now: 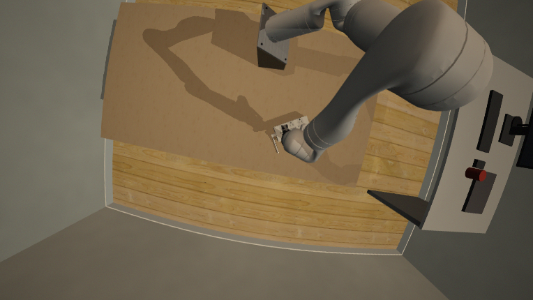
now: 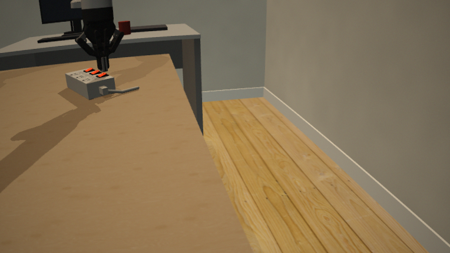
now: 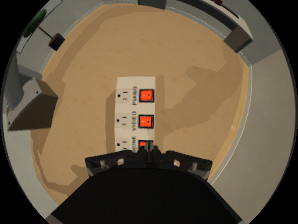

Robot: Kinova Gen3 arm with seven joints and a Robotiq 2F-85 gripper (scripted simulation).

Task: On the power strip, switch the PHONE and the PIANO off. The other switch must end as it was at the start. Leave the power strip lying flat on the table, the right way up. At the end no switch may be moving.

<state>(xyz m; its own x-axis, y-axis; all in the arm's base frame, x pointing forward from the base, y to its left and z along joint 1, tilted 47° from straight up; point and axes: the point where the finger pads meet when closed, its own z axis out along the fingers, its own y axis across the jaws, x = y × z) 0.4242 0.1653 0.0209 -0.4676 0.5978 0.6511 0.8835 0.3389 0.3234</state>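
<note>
The power strip [image 2: 89, 82] lies flat and right way up on the tan surface [image 2: 125, 163], near the edge that faces the floorboards, with its short cable stub [image 2: 123, 90] pointing toward 3 o'clock in the exterior view. In the wrist view it runs from 12 toward 6 o'clock, its three orange rocker switches in a row: the far switch [image 3: 147, 95], the middle switch [image 3: 145, 121], and the near switch [image 3: 144, 144], which is half hidden under the fingertips. All three glow orange, so none looks switched off yet. The labels beside them can be read: the far switch is PIANO, the middle one VIDEO and the near one PHONE.

The hand [image 2: 102, 67] is fully closed with nothing between its fingers, which make a single blunt tip pointing straight down, just above or at the switches; contact cannot be confirmed.

The chief risk, as I judge it, is pressing the wrong rocker: the switches sit close together, and a tip landing between two could trip the one that must stay as it was. Pressing the wrong half of a rocker would leave it on. An off-centre or sideways push could slide or tilt the strip, since nothing pins it down.
</note>
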